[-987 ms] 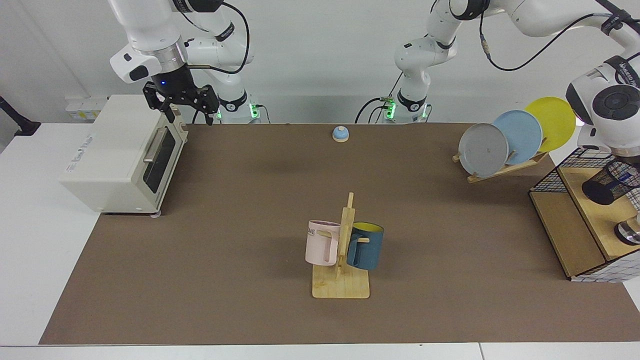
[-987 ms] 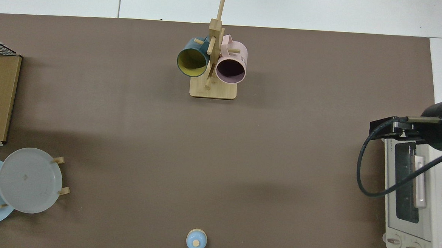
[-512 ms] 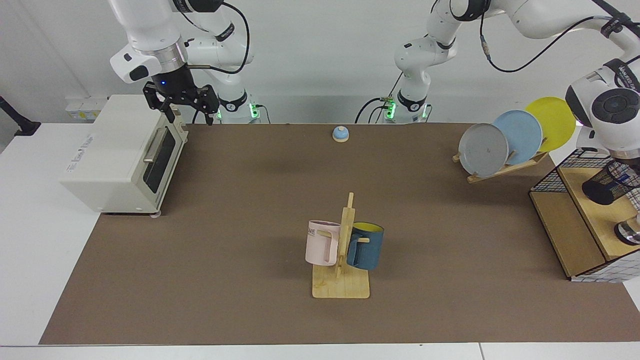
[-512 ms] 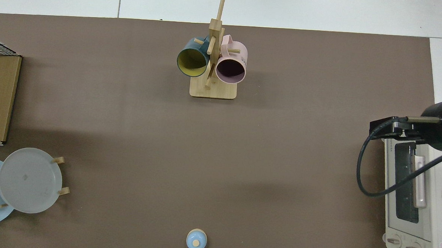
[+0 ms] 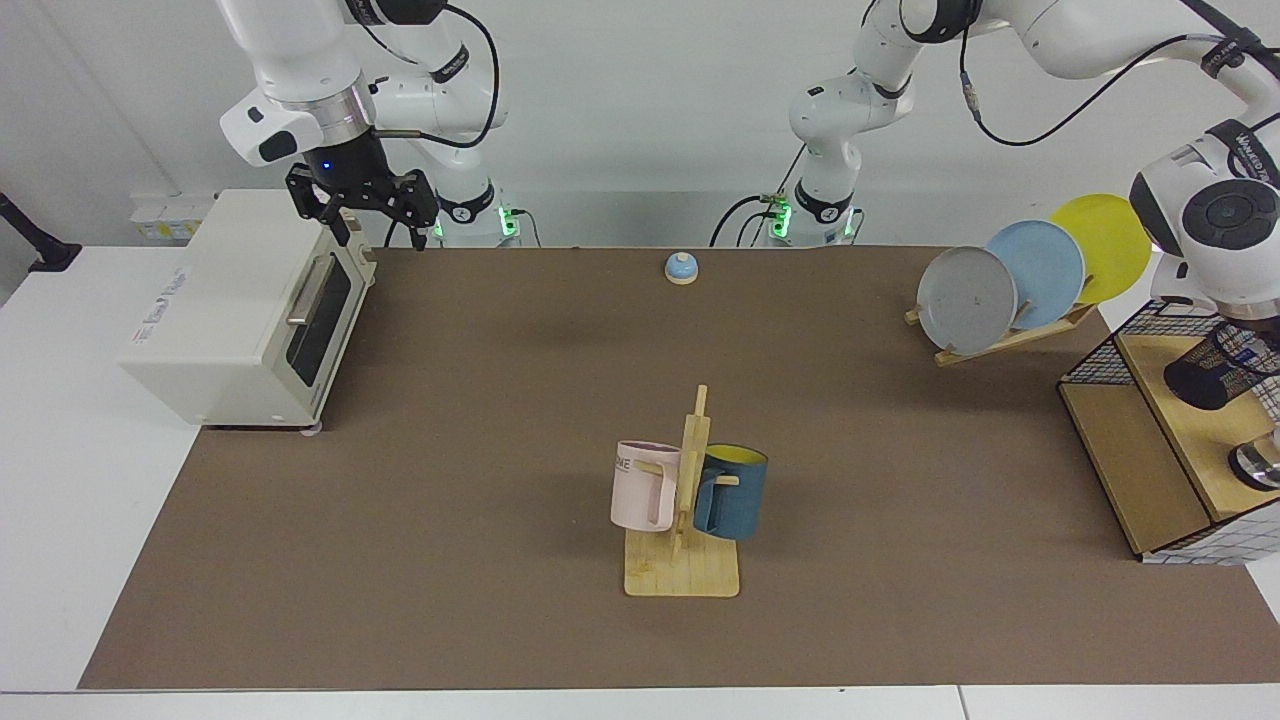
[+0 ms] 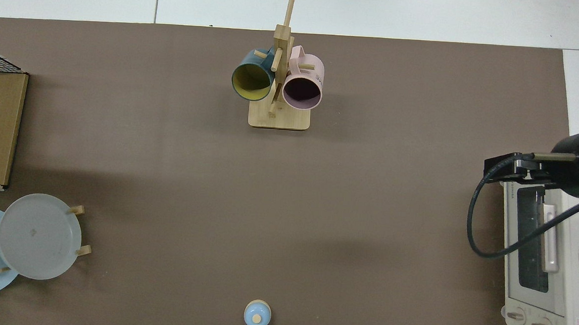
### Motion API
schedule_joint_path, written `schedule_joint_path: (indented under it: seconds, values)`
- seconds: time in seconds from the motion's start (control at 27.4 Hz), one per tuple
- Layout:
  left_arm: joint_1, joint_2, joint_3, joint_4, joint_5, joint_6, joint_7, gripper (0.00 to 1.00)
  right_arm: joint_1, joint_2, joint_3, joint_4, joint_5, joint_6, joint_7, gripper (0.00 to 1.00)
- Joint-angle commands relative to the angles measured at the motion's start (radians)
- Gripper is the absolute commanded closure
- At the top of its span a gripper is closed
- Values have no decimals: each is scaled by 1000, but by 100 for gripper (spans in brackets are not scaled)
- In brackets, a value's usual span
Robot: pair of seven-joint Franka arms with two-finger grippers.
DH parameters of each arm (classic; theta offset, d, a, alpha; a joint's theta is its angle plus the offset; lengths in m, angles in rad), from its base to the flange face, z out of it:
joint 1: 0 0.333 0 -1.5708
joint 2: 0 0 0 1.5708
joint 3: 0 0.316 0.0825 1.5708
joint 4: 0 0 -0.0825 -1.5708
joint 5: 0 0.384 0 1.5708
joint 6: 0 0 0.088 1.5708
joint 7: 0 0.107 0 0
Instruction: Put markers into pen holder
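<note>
White walls back a brown mat on which little of the task is shown. The small black wire-mesh pen holder (image 5: pixel 1205 374) lies tilted on a wooden shelf (image 5: pixel 1180 420) beneath the left arm's wrist; the left gripper is hidden, so its fingers cannot be judged, and the marker cannot be made out. The holder should be steadied upright before insertion. The right gripper (image 5: pixel 378 218) waits spread and empty over the white toaster oven (image 5: pixel 240 310). The wire basket (image 5: pixel 1150 325) crowds the approach.

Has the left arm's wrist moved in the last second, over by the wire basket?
Yes, slightly. In the facing view the left arm's wrist has sunk a little, judged against the yellow plate.
</note>
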Motion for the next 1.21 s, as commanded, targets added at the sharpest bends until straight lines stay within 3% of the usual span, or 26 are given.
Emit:
schedule_joint_path:
  seconds: [0.0, 0.07, 0.29, 0.51, 0.66, 1.17]
  values:
    - [-16, 0, 16, 2, -15, -12, 14, 100, -12, -19, 5, -23, 22, 26, 0, 0]
    - [-16, 0, 16, 2, -16, -12, 14, 99, -12, -19, 7, -23, 22, 26, 0, 0]
    - [-16, 0, 18, 3, -21, -12, 33, 79, -12, -19, 7, -23, 22, 26, 0, 0]
    - [-13, 0, 18, 6, -21, -12, 37, 76, -12, -19, 7, -23, 22, 26, 0, 0]
    - [-13, 1, 18, 8, -21, -12, 37, 65, -12, -19, 7, -23, 22, 26, 0, 0]
    - [-32, -20, 22, 33, -21, -47, 47, 62, -12, -19, 5, -23, 22, 26, 0, 0]
